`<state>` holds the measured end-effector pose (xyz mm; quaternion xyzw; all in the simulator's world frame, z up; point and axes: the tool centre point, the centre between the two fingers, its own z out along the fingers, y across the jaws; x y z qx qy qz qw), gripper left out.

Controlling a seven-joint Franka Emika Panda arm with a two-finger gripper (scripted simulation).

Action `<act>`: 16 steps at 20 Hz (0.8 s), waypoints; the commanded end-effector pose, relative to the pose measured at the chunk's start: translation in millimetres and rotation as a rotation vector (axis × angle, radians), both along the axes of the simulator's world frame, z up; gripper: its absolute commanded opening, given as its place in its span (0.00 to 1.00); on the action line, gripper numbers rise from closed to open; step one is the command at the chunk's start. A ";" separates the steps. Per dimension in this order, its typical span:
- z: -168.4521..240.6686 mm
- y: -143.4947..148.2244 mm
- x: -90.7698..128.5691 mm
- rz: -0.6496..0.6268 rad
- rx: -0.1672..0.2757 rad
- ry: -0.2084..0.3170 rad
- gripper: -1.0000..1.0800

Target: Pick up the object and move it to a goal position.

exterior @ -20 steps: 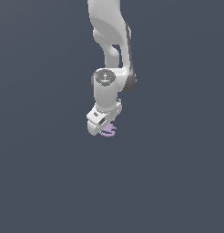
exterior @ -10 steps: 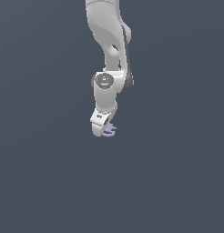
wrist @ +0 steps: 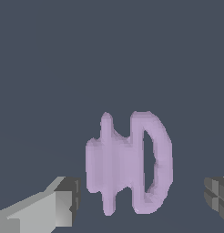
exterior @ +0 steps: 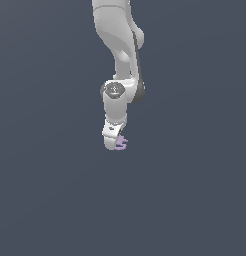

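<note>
- Both views are evenly lit renders against a flat, dim slate-grey ground with no cast shadows on it.
- The arm (exterior: pixel 119 60) is brightest on its upper surfaces, shading to grey at its sides; no glare.
- The lilac object (wrist: pixel 127 163) shows soft, coarse edges in the wrist view, and its outline looks blocky.
- No blur or edge distortion appears.

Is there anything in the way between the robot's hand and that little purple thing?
Nothing visible. In the wrist view the purple object sits in the open gap between the two fingers, touching neither, with only bare floor around it.
</note>
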<state>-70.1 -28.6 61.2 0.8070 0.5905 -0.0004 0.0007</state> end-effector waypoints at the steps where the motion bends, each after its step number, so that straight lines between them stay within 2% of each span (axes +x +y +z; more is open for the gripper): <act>1: -1.4 0.2 -1.3 0.018 0.001 0.000 0.96; 9: -6.4 0.3 -1.8 0.021 0.001 0.000 0.96; 16: -35.1 0.5 -2.8 0.024 0.001 0.000 0.96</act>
